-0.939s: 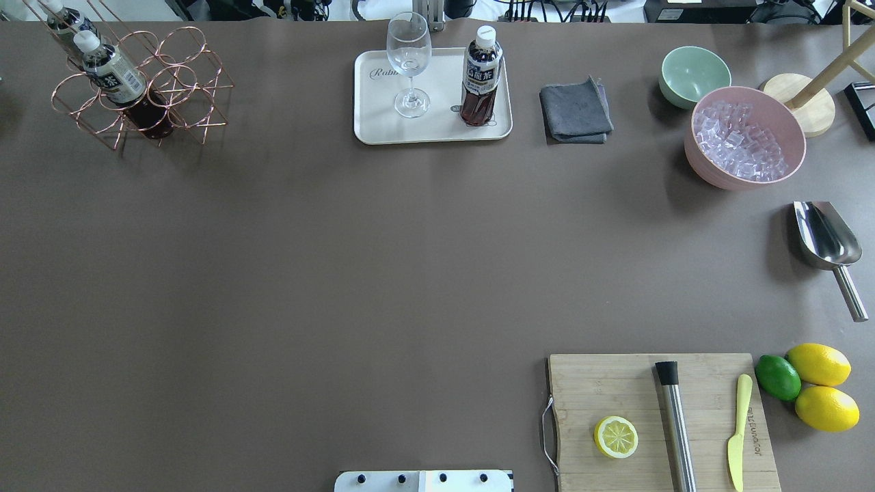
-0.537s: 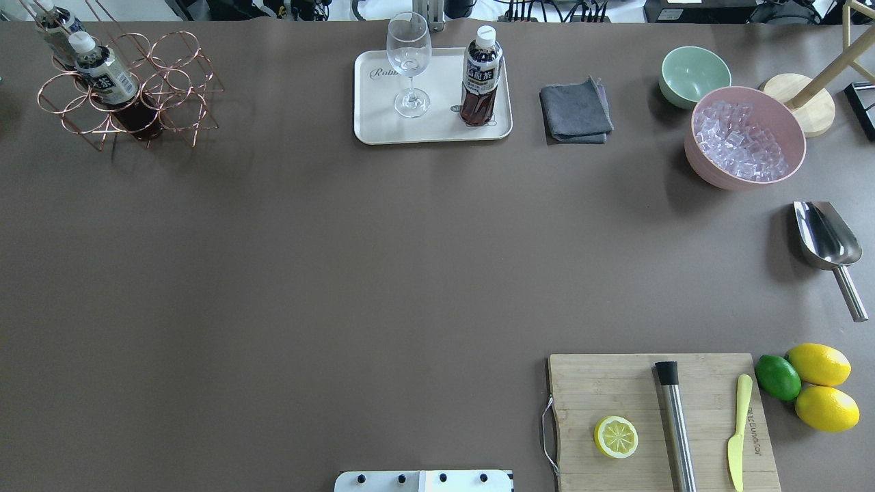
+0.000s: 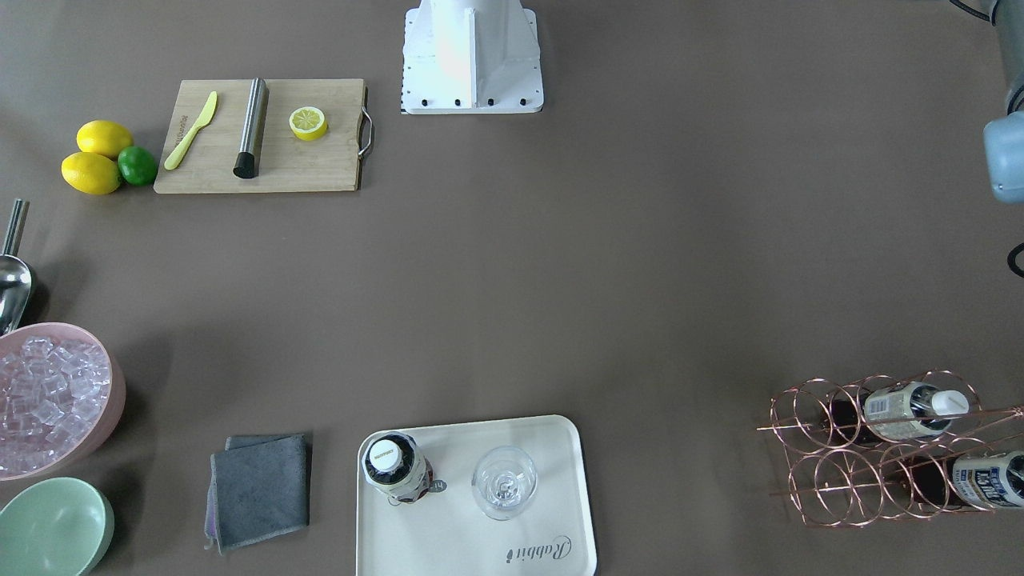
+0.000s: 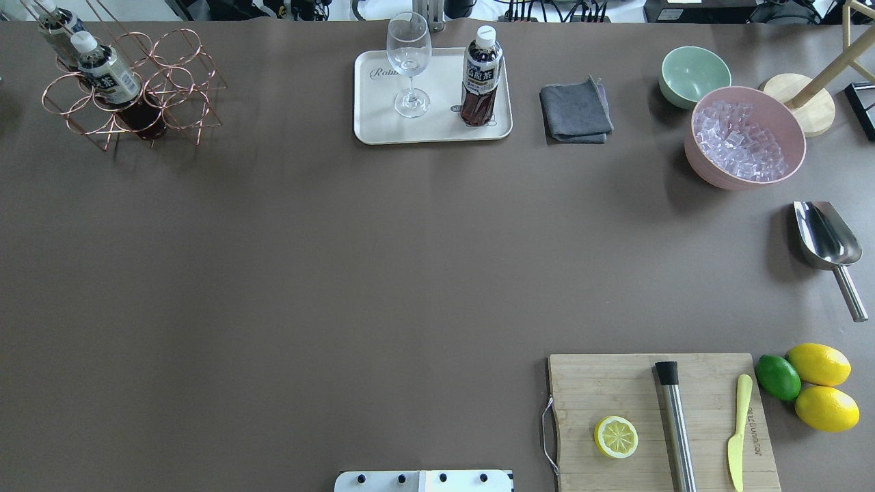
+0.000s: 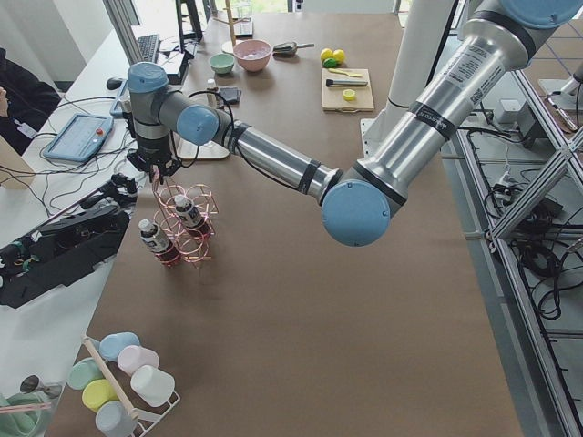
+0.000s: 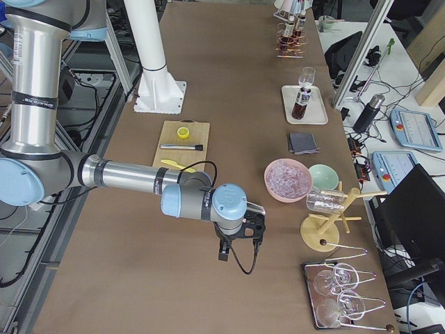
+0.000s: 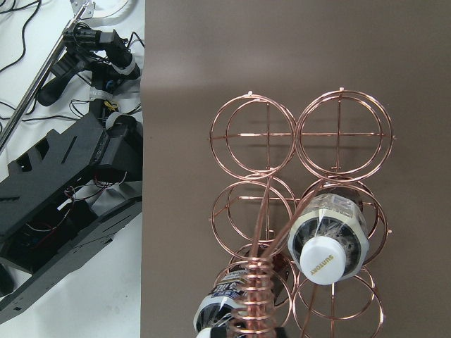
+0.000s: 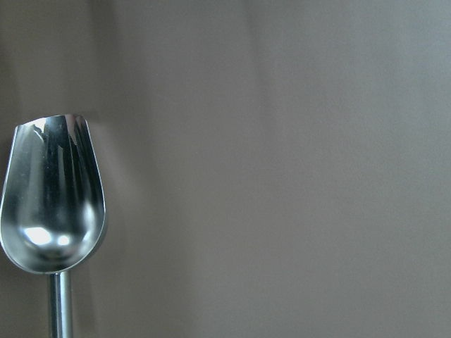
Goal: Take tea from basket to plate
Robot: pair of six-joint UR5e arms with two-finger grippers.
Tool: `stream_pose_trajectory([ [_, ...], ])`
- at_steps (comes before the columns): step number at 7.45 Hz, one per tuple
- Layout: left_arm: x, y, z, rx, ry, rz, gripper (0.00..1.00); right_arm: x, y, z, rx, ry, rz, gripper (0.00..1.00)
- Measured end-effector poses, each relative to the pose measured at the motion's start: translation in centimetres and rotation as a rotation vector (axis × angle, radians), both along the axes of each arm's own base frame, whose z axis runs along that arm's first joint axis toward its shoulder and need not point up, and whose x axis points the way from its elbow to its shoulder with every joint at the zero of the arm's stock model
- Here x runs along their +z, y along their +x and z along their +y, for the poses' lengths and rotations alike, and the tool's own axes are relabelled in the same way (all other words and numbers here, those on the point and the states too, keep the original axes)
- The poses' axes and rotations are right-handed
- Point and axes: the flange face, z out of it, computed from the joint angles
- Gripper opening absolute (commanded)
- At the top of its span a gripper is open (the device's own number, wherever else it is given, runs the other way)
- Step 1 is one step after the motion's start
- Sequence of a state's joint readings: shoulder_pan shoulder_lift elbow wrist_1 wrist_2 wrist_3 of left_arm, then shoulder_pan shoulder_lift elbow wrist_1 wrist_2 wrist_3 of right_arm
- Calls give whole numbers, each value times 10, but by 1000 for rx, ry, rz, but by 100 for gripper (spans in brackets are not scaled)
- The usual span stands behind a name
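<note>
Three tea bottles [image 4: 481,76] are in sight. There is one copper wire rack [image 4: 167,85], with six rings. There is one cream tray [image 4: 383,119], one wine glass [image 4: 409,58] on it, and one folded grey cloth [image 4: 575,111]. The bowls number two: one mint-green bowl [image 4: 694,74] and one pink bowl [image 4: 697,162] of ice cubes, too many to count. There is one steel scoop [image 4: 824,236]. The fruit comes to two whole lemons [image 4: 818,363], one lime [image 4: 778,377] and one lemon half [image 4: 616,437]. There is one wooden cutting board [image 4: 601,389], one steel muddler [image 4: 675,424], one yellow knife [image 4: 738,430] and one wooden stand [image 4: 813,113].
</note>
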State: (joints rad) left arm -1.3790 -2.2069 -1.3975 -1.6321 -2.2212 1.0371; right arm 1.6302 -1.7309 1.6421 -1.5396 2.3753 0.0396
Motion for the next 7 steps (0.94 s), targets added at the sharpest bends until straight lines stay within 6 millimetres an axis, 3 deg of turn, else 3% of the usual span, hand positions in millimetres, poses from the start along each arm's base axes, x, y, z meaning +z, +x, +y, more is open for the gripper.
stream_pose_trajectory([
  [1, 0, 0, 0, -3, -2, 1, 45, -2, 0, -1, -3, 9, 0, 100],
  [2, -1, 0, 0, -5, -4, 2, 98, -8, 1, -4, -11, 33, 5, 100],
  [4, 2, -1, 1, -16, -16, 7, 98, -22, -1, -9, -36, 86, 15, 100],
  [7, 4, -1, 1, -28, -15, 15, 98, -28, -5, -7, -54, 104, 30, 100],
])
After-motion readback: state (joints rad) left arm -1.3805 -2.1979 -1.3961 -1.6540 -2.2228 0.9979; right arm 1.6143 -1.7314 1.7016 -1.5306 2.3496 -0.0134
